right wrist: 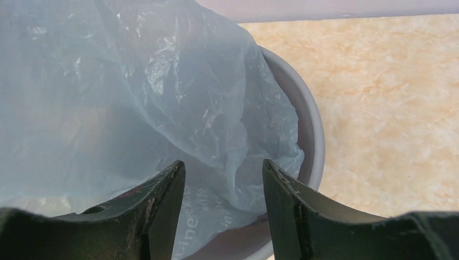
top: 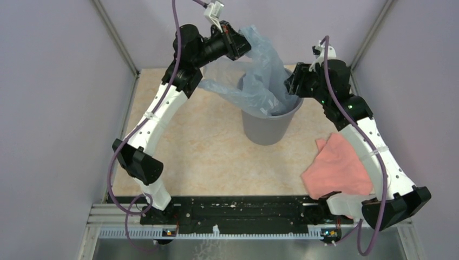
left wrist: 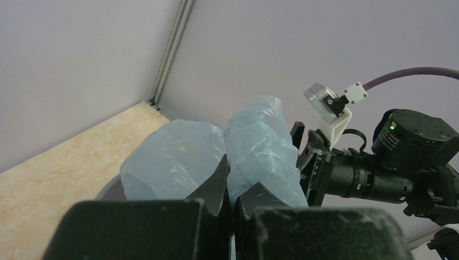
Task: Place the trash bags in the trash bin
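Blue plastic is hanging about half in at this point. I'm holding the bag (top: 264, 70) up by its top with the left gripper (top: 243, 46), fingers pinched nearly together on a fold of the film, well above the bin (top: 265, 130). The lower part is sitting down inside the bin, but a big flap is spilling out over the left rim and hanging above the table (top: 205, 151); I can't tell if it's touching.

Meanwhile my right gripper (top: 292, 86) is hovering just beside the bin's right rim, fingers partly open and gripping nothing. Its wrist view is showing the bag, the bin's rim and the table beyond them.

So I'm calling it partway: bottom's in, top and side flap aren't. What's left, as I'm reading it, is letting the top down and tucking that flap inside. A pink cloth (top: 335, 168) is lying off to the right and isn't involved.
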You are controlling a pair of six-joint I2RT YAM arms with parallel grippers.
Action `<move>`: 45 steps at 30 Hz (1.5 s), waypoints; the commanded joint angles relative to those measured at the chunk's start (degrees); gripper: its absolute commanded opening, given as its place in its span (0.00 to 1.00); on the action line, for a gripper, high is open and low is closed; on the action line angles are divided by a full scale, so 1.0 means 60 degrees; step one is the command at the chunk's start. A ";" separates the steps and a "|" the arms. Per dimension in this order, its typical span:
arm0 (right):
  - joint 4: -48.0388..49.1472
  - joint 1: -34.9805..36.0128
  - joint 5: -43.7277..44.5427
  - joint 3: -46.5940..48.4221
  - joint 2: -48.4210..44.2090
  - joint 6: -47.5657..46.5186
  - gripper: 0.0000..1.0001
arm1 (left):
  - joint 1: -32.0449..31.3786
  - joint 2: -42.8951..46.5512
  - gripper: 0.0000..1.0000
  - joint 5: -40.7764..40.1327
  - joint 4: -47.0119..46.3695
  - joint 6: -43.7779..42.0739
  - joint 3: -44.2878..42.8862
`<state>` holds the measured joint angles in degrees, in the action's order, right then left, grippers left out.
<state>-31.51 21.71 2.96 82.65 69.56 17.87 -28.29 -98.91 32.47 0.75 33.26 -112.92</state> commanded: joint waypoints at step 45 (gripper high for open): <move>0.1833 0.2805 0.1292 -0.2604 -0.1813 -0.2145 0.38 | -0.1657 -0.1962 0.83 -0.0371 0.0309 0.0851 -0.3123</move>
<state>-25.23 37.47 3.62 68.51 59.68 4.71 -37.89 -115.72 28.75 5.69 36.51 -129.78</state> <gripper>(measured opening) 0.473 0.781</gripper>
